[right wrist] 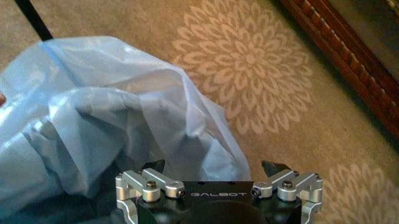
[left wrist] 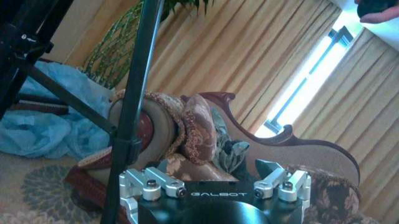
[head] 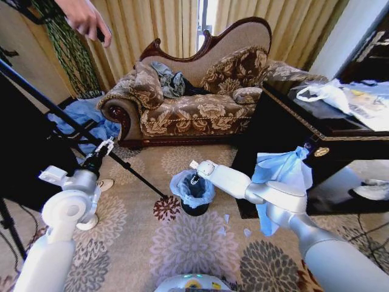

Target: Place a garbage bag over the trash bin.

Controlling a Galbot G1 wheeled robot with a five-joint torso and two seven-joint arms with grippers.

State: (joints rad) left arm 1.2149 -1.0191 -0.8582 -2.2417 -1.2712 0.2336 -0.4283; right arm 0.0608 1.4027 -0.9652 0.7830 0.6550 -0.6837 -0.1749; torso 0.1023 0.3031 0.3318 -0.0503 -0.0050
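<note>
The trash bin (head: pixel 194 209) is a small black cylinder standing on the carpet in front of the sofa. The garbage bag (head: pixel 182 186), thin light-blue plastic, is draped over its top and bunched around the rim. My right gripper (head: pixel 196 171) hovers just above the bin's mouth. In the right wrist view it (right wrist: pixel 215 167) stands open, its fingertips apart, with the crumpled garbage bag (right wrist: pixel 106 116) right below and ahead of them. My left gripper (head: pixel 104 146) is raised at the left, away from the bin, beside a tripod leg. It (left wrist: pixel 212 166) is open and holds nothing.
A black tripod leg (head: pixel 79 128) slants across the left floor. A patterned sofa (head: pixel 194 109) stands behind the bin. A dark table (head: pixel 285 131) on the right has blue plastic (head: pixel 282 176) hanging at its corner and a white bag (head: pixel 331 94) on top. More blue plastic (head: pixel 85 118) lies at far left.
</note>
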